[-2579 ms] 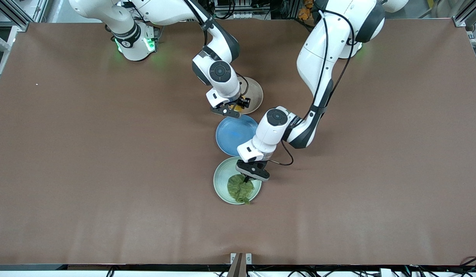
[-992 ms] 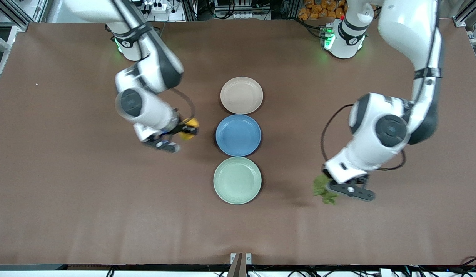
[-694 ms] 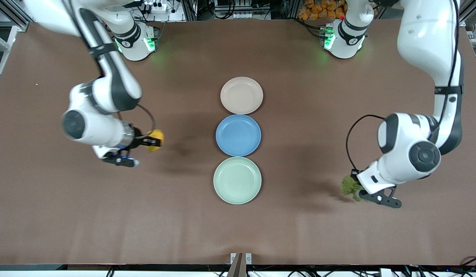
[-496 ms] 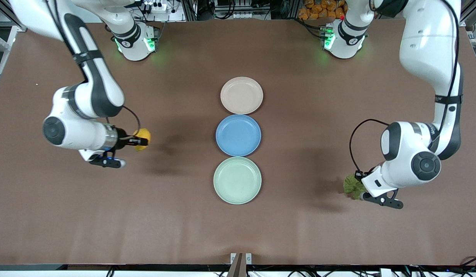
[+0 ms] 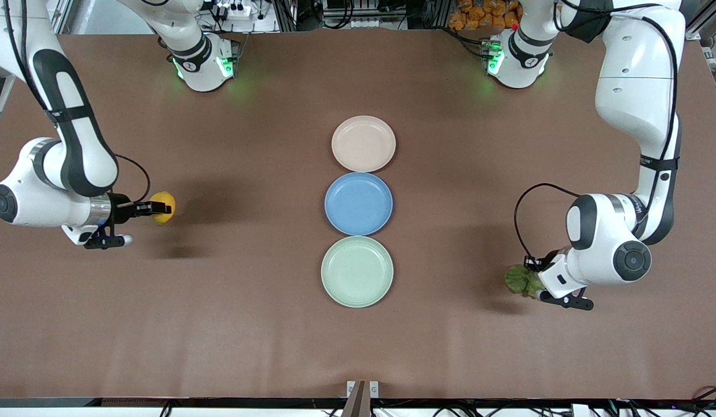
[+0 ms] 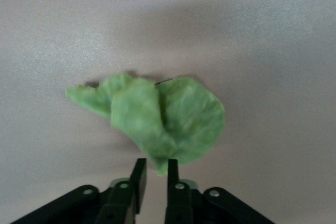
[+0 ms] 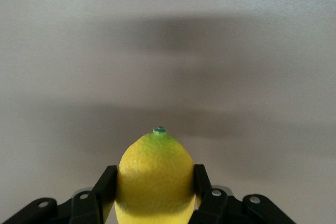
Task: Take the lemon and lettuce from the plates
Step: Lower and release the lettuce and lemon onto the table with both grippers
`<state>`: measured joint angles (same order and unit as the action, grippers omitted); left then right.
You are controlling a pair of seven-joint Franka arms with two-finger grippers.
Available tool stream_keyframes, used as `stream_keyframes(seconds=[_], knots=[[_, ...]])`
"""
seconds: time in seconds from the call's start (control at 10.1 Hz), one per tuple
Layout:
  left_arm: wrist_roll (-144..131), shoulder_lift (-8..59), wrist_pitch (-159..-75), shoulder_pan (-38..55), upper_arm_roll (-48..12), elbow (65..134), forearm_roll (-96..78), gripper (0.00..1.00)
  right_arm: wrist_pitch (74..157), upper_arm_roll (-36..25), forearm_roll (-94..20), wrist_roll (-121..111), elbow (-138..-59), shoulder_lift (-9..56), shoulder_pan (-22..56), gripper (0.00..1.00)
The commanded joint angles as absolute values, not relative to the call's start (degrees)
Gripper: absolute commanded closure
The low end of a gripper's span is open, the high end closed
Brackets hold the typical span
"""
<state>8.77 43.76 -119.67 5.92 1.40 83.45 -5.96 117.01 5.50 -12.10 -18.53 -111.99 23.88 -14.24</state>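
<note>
Wide brown matte table, metal framing and cables along the upper frame edge. At centre, a column of three bare round plates: beige-pink, blue, mint green. At frame left, right gripper clamped on small yellow lemon. At lower right, left gripper slightly parted around stem tip of crinkled green lettuce leaf.

Even, fairly bright overhead light falls on the brown table, leaving soft, diffuse shadows beneath both arms and no hard glare. The front view is sharp throughout, with green indicator glow at the arm bases. Both wrist views are paler, washed and slightly soft, crossed by broad blurred shadow bands.
</note>
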Motion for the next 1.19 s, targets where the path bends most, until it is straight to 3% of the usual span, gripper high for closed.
stream_keyframes(seconds=[0.0, 0.1, 0.2, 0.3, 0.5, 0.79, 1.09], knots=[[7.21, 41.06, -118.4, 6.24, 1.23, 83.06, -7.12, 0.0, 120.04, 6.59, -12.13, -19.6, -111.97, 25.65, -14.76, 1.0], [7.12, 38.96, -117.17, 6.41, 1.23, 82.88, -6.6, 0.0, 119.97, 6.59, -12.13, -19.86, -111.8, 25.84, -15.2, 1.0], [7.21, 36.06, -115.59, 6.07, 1.49, 82.88, -6.5, 0.0, 119.62, 6.59, -12.13, -19.86, -111.71, 25.93, -15.21, 0.92], [7.21, 33.34, -113.92, 5.63, 1.49, 82.79, -6.5, 0.0, 119.62, 6.59, -12.13, -19.86, -111.62, 26.45, -15.29, 0.48], [7.56, 27.36, -110.58, 5.54, 1.85, 82.71, -3.28, 0.0, 119.01, 6.59, -12.3, -19.34, -111.45, 26.63, -15.56, 0.0], [7.65, 19.01, -105.41, 5.28, 1.76, 82.18, -0.26, 0.0, 118.39, 6.68, -12.48, -19.16, -111.01, 26.54, -15.64, 0.0], [7.39, 13.02, -100.04, 3.52, 1.67, 82.18, -0.96, 0.0, 107.27, 6.59, -12.66, -18.03, -104.79, 25.58, -15.47, 0.0]])
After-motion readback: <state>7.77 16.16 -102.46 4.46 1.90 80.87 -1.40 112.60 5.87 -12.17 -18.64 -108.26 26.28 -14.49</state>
